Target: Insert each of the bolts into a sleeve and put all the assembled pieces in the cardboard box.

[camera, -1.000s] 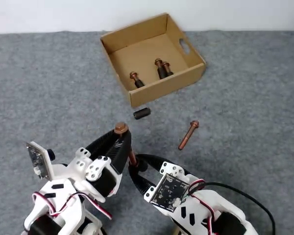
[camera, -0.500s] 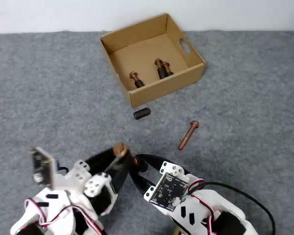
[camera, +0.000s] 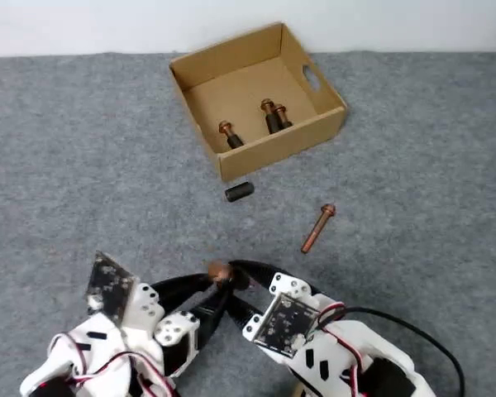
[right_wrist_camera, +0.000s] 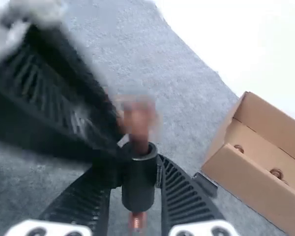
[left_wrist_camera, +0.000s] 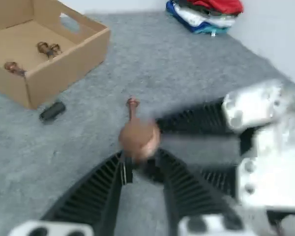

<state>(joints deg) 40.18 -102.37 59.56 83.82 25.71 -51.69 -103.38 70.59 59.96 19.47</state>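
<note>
Left gripper (left_wrist_camera: 141, 160) releasing held bolt (left_wrist_camera: 139, 137), right gripper (right_wrist_camera: 137, 169) clamped on held sleeve (right_wrist_camera: 137, 189) threaded over it, spare bolt (camera: 317, 228) and spare sleeve (camera: 240, 192) on carpet (camera: 413, 207) between arms and cardboard box (camera: 273, 149), two assembled pieces (camera: 230, 136) inside

A grey carpet (camera: 83, 149) with a short, flecked pile covers the ground and runs back to a plain white wall (camera: 83, 25); the two meet in a straight line. The light is soft and even, with only faint shadows on the carpet. In the left wrist view white wall borders the carpet on two sides, and near where they meet lies a heap of clothes (left_wrist_camera: 204, 14) — red on top, white and blue beneath.
</note>
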